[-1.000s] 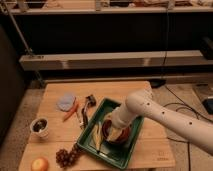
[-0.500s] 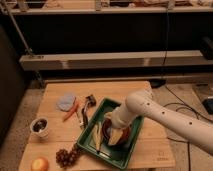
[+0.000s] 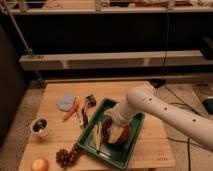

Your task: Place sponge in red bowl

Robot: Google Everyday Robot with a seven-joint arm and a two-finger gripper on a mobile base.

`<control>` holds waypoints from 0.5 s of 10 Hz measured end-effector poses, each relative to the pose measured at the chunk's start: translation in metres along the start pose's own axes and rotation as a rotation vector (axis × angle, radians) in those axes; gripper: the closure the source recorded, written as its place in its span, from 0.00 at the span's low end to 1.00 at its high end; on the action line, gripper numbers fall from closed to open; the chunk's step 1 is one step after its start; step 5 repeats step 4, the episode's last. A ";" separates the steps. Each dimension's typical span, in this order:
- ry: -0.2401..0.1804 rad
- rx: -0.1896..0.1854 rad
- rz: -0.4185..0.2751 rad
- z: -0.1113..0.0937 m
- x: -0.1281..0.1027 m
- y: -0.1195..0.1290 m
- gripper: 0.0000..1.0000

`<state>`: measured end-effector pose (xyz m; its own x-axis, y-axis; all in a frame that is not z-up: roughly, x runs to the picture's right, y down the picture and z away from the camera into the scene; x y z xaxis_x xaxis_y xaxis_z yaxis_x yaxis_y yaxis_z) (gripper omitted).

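Currently the red bowl (image 3: 118, 134) sits in the green tray (image 3: 131, 147), with the gripper (image 3: 114, 131) lowered over it. Its state: cannot tell. A pale pad at the bowl is a gripper finger (image 3: 116, 133). Risk: an off-centre release drops it into the tray. The arm (image 3: 165, 115) hides the bowl's right side.

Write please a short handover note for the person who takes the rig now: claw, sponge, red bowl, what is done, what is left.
Claw: down over the red bowl, which sits in the green tray on the wooden table. A pale yellowish piece, one of the claw's open fingers, is over the bowl.
Done: sponge carried to the bowl.
Left: confirm release, lift the arm away.
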<state>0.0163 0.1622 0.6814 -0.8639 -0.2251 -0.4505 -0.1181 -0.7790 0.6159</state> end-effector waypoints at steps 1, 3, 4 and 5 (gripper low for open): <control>0.000 0.000 0.000 -0.014 0.008 0.001 0.20; 0.000 -0.001 -0.002 -0.045 0.025 0.002 0.20; 0.000 -0.002 -0.002 -0.048 0.027 0.003 0.20; 0.000 -0.002 -0.002 -0.048 0.027 0.003 0.20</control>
